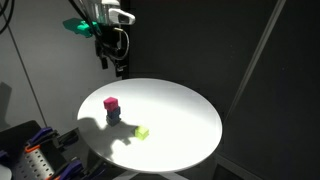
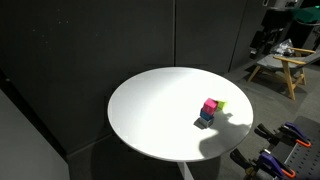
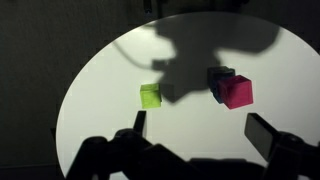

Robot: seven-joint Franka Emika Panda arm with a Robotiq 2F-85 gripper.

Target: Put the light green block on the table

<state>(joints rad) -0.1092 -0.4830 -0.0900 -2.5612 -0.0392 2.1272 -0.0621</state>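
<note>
One light green block (image 3: 150, 95) is set on the table (image 3: 95, 90), so the job looks done; the gripper (image 3: 200, 127) is held open above.

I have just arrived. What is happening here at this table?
Nothing is being held. The gripper hangs open above the table, touching no block. The light green block lies on the white top, apart from the magenta block, which sits on the dark blue block.
</note>
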